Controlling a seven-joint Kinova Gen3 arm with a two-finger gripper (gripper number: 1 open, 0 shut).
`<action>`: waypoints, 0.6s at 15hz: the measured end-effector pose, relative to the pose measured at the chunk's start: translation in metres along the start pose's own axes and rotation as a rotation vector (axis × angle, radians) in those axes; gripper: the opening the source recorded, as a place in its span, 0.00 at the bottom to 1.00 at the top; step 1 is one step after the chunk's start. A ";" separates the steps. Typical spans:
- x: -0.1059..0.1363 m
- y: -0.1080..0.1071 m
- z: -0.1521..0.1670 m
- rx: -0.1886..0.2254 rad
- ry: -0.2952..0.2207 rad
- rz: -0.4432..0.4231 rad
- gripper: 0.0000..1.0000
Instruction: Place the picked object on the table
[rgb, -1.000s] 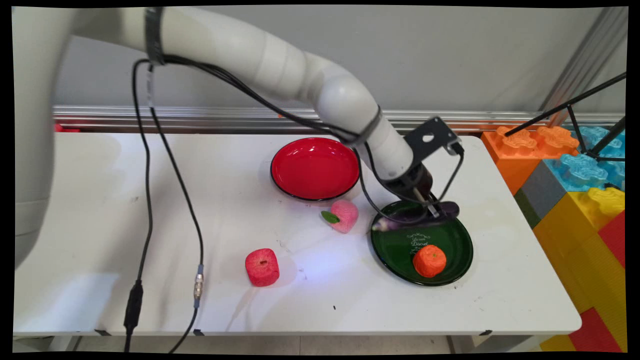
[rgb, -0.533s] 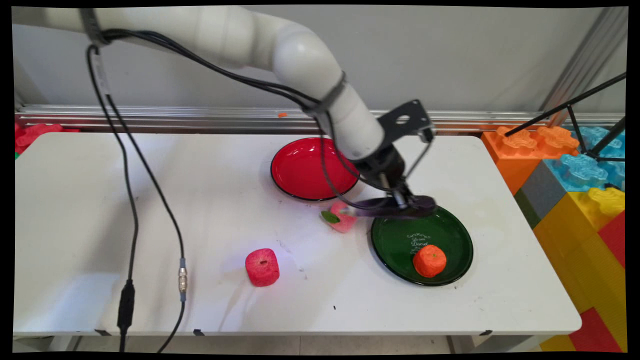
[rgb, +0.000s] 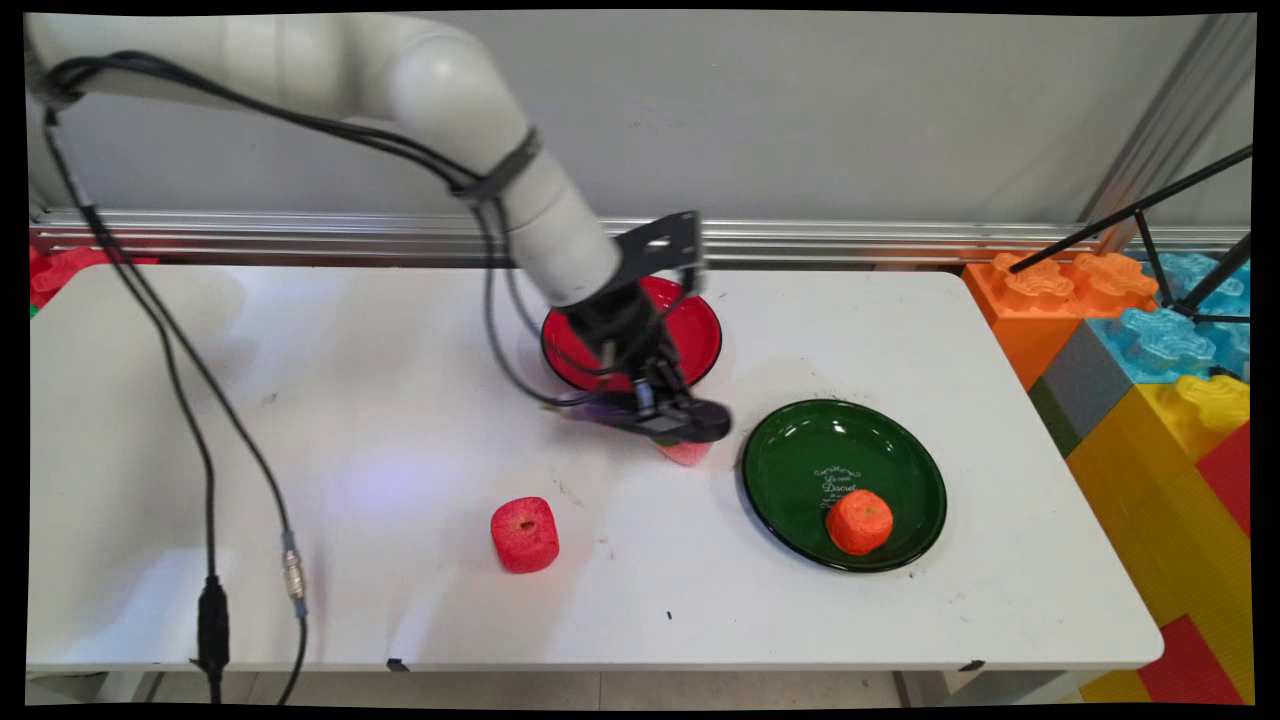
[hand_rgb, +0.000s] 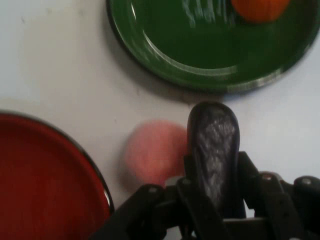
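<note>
The pincer (rgb: 668, 418) is clamped on a dark purple eggplant (rgb: 650, 415), gripped near its middle so the long body lies about level and sticks out on both sides. It hangs above the surface (rgb: 400, 420), between the red plate (rgb: 700, 330) and the green plate (rgb: 800, 480), right over a pink peach (rgb: 687, 453) that shows only as a sliver below it in the main view. The hand view shows the eggplant (hand_rgb: 213, 150) running up between the fingers (hand_rgb: 252, 172), with the peach (hand_rgb: 156, 150) just beside it on the white top and the red plate's (hand_rgb: 45, 180) rim close by. An orange (rgb: 859, 521) sits in the green plate; a red apple (rgb: 524, 534) lies well apart on the near side. To handle this carry well, I would judge the main care is height: the eggplant's overhanging ends could brush the peach or a plate rim if it rides low. A grip this central looks balanced, yet the rounded skin may turn between the pads, so smooth, unhurried motion seems wise.
</note>
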 end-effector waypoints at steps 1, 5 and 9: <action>-0.014 -0.001 -0.002 -0.008 -0.008 0.010 0.00; -0.053 -0.003 -0.001 -0.035 -0.027 0.039 0.00; -0.095 -0.004 0.005 -0.066 -0.042 0.058 0.00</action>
